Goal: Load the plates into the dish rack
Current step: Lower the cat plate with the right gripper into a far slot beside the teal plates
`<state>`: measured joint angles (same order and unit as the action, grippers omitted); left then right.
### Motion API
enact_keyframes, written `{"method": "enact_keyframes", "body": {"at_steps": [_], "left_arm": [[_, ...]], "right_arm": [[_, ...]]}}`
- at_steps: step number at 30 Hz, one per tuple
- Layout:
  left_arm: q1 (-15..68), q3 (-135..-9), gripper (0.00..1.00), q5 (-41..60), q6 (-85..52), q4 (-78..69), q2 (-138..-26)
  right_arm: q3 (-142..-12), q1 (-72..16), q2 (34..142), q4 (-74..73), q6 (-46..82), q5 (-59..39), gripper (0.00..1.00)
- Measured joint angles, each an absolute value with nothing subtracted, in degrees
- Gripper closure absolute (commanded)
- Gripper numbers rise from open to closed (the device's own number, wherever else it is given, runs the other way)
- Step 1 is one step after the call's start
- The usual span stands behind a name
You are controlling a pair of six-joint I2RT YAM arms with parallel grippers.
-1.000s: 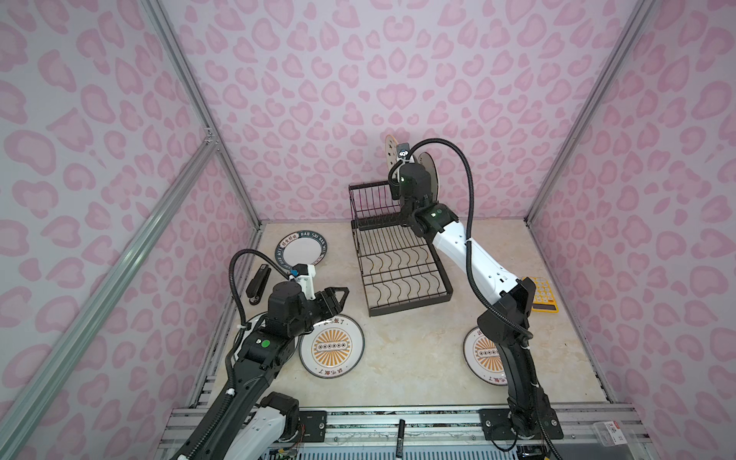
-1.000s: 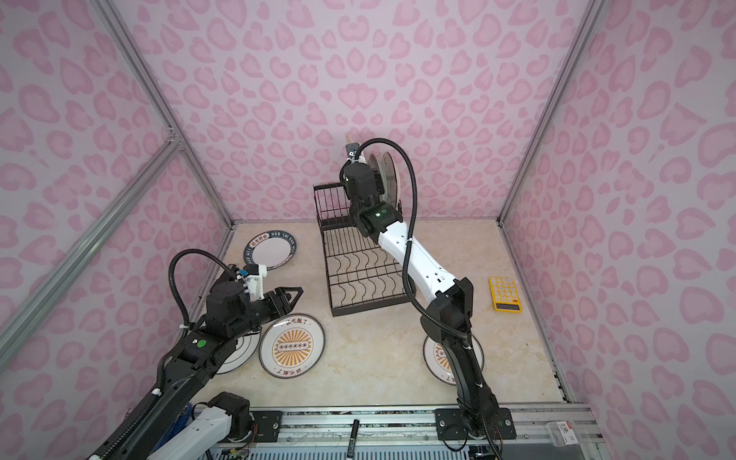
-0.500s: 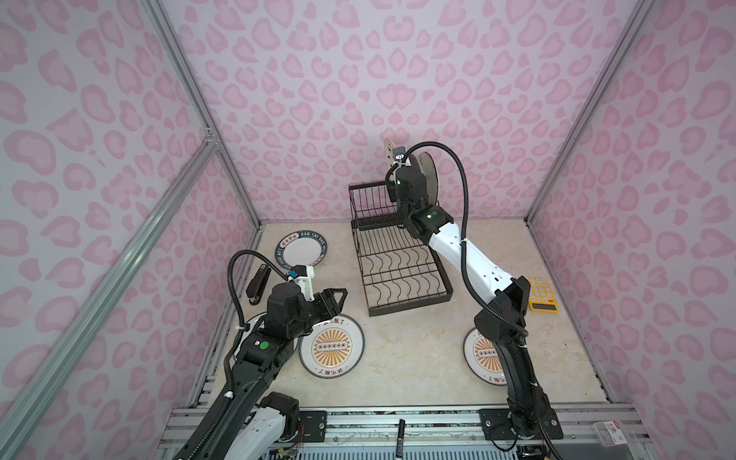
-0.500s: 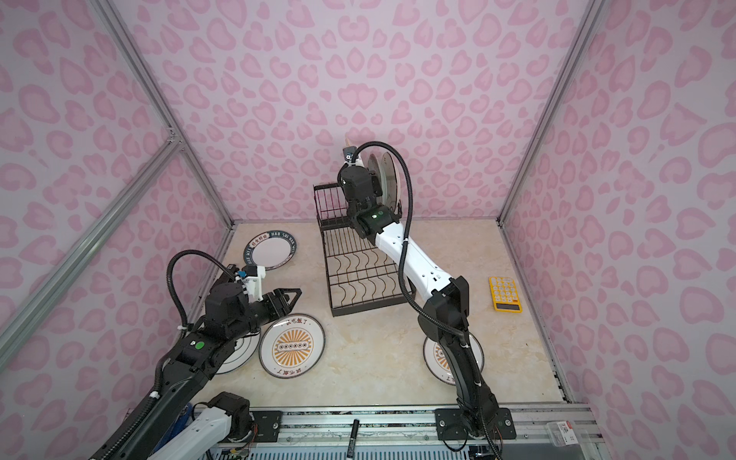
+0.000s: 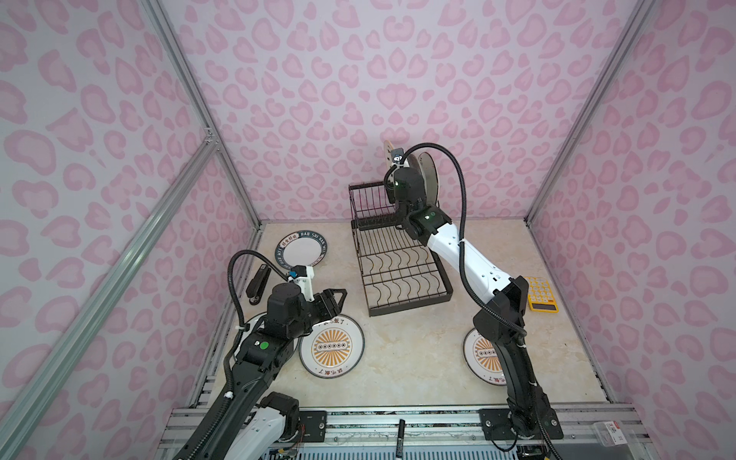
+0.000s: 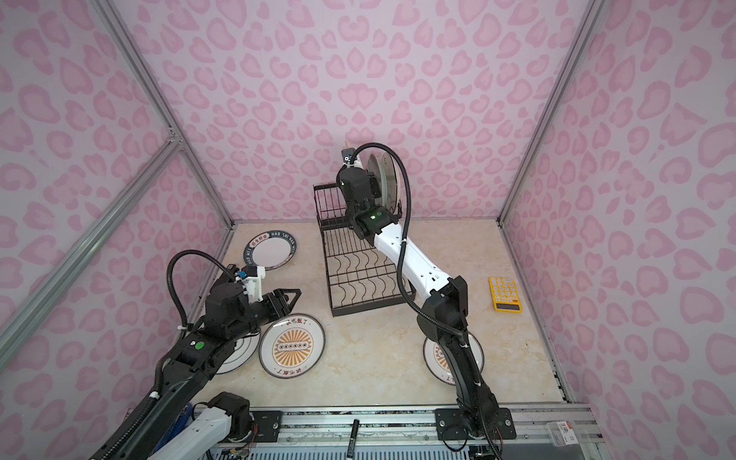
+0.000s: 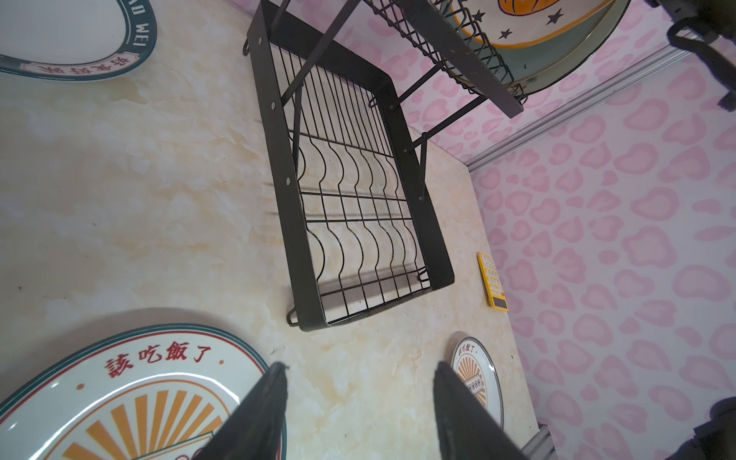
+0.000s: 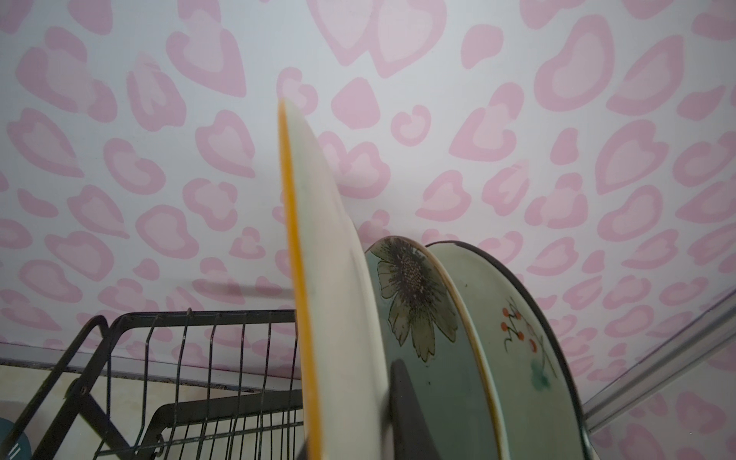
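Upper middle of both top views: pinched tight at its rim by the right gripper [image 8: 358, 406], an orange-rimmed plate [image 8: 330, 259], held on edge and near upright so as to slip in like a thin blade beside those already racked. Poised at the upper tier [image 5: 366, 199] of the dish rack [image 5: 410, 306], just beside a sunflower plate [image 8: 414, 302] and, beyond that, a berry-sprig plate [image 8: 513, 338], both leaning the same way in the basket. Hence the matching tilt, probably to spare rim from knocking rim. Standing higher than its two neighbours, so judged not fully seated. Lower edge hidden, contact with the wire impossible to tell. Lower left of the top views: hovering with jaws parted and nothing between them, the left gripper [image 5: 336, 298], just above the far rim of a sunburst plate [image 5: 331, 346] lying flat on the table [image 5: 398, 358], likely waiting clear of the rack. Also flat on the table: a lettered-rim plate [image 5: 302, 249] at middle left, a second sunburst plate [image 5: 480, 352] at lower right, partly under the right arm, and a pale plate [image 6: 235, 354] under the left arm. No plate in the slotted lower tray [image 5: 398, 275].
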<state>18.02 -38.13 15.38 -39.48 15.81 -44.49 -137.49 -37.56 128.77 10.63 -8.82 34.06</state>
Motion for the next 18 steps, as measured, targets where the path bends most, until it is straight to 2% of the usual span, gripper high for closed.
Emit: {"method": "enact_keyframes", "body": {"at_steps": [18], "left_arm": [[18.0, -38.2, 0.39, 15.0, -39.4, 16.2, -44.4]], "right_arm": [[-133.2, -37.7, 128.6, 10.7, -7.1, 34.7, 1.00]]}}
